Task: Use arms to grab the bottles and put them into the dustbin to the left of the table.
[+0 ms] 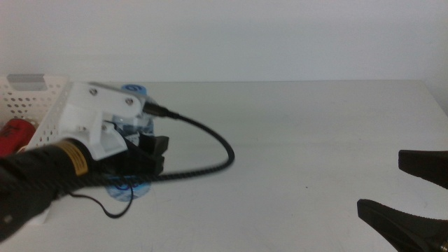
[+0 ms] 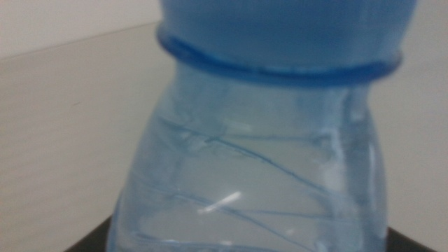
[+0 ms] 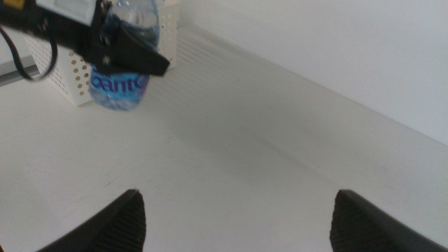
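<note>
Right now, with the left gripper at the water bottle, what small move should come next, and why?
Probably lift the bottle off the table. The left gripper looks closed around it, its base seems to rest on the table, and the dustbin stands close beside it. The right gripper waits open.

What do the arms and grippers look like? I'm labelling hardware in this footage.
The left gripper has black jaws on a white housing with a yellow label and a braided black cable. The right gripper shows only two dark, tapered jaws.
</note>
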